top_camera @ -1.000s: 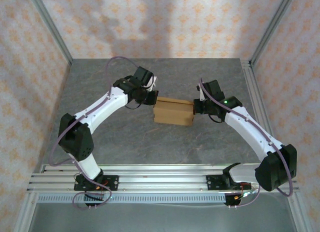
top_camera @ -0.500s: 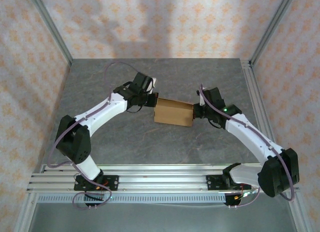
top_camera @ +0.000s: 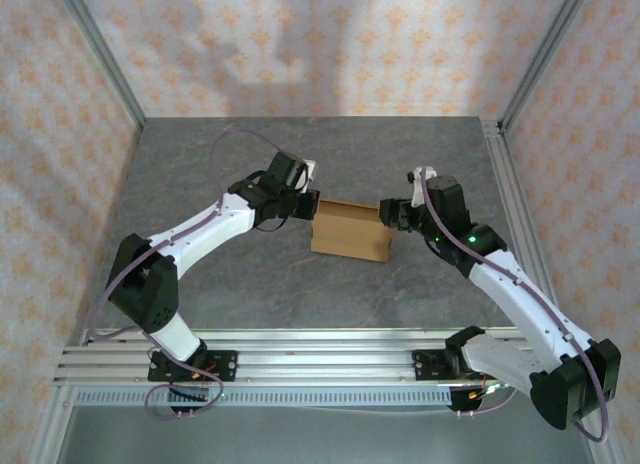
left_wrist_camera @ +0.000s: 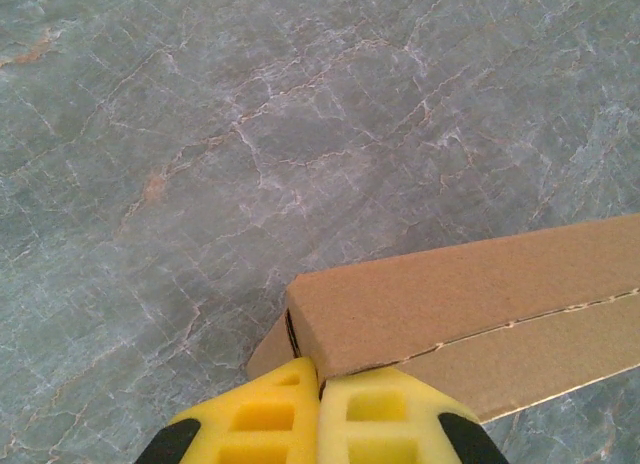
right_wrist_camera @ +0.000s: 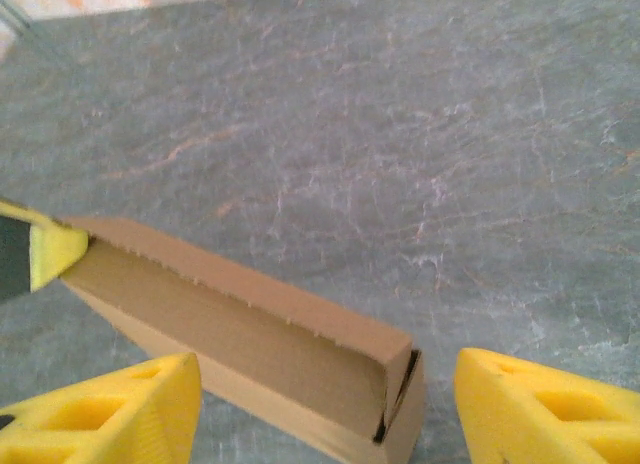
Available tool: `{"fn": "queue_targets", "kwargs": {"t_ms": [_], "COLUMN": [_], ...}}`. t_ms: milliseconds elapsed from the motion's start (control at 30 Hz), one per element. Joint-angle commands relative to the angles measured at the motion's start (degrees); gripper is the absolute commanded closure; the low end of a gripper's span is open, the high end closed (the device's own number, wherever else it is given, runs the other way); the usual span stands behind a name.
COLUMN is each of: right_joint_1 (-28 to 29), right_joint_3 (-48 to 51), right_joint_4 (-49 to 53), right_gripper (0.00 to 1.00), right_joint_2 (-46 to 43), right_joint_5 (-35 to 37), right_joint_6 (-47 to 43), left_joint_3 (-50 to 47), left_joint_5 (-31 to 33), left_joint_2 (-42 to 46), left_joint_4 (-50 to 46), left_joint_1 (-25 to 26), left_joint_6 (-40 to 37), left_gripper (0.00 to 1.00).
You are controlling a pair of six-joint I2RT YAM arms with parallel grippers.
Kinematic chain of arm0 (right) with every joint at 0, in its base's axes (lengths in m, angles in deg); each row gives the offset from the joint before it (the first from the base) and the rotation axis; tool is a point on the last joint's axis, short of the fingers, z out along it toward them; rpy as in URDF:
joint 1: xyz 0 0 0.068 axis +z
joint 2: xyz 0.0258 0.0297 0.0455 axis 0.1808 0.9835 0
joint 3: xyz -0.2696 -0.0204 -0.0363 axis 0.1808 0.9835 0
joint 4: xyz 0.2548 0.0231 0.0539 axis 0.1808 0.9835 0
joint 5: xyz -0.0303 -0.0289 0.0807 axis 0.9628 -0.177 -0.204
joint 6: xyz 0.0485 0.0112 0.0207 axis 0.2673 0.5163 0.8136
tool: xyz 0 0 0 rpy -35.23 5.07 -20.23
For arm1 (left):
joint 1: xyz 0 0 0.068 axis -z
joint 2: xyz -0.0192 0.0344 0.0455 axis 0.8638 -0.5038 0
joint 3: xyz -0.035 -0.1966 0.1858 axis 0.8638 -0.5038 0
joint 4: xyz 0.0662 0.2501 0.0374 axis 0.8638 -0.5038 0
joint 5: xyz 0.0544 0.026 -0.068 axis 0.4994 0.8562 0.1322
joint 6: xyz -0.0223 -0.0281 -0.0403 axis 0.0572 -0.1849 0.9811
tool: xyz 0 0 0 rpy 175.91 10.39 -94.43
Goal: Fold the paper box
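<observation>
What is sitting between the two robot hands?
The paper box is held above the table by the left gripper, between it and the right gripper, as the top view shows.

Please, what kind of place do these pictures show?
Probably a small laboratory test cell for robots: two white robot arms bolted to a silver aluminium rail, patterned beige wall panels in metal framing, and a grey stone-look tabletop below a plain brown cardboard box.

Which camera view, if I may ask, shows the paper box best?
Top external: the paper box lies fully in frame. Left wrist crops it to one end; right wrist sees it obliquely, bottom cropped.
</observation>
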Motion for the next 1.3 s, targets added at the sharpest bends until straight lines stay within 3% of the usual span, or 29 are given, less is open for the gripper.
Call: {"fn": "queue_targets", "kwargs": {"t_ms": [0, 233, 533, 667, 900, 1267], "right_joint_1": [0.24, -0.67, -2.6, -2.61, -1.8, 0.8], "right_joint_3": [-0.59, -4.73, -3.61, -0.03, 2.53, 10.34], "right_joint_4": [-2.73, 5.06, 3.15, -1.41, -4.6, -11.67], "right_gripper": [0.33, 0.37, 0.4, 0.43, 0.44, 0.57], "right_joint_2": [0.85, 6.63, 10.16, 9.46, 7.71, 6.48], "right_joint_5": [6.49, 14.53, 4.97, 2.01, 1.5, 1.53], "right_joint_6": [6.78, 20.97, 28.7, 31.16, 33.91, 39.1], "left_joint_3": [-2.61, -3.91, -6.56, -10.74, -17.89, -21.48], "left_joint_5": [0.67, 1.08, 4.96, 7.98, 16.61, 20.82], "left_joint_2": [-0.31, 0.78, 2.89, 4.75, 8.07, 7.76], "left_joint_4": [-5.45, -4.12, -1.2, 5.45, 15.55, 19.51], "left_joint_1": [0.73, 1.16, 3.0, 3.8, 6.85, 9.07], "left_joint_6": [-0.72, -1.26, -1.36, 1.61, 1.45, 1.73], "left_gripper": [1.0, 1.0, 1.0, 1.0, 1.0, 1.0]}}
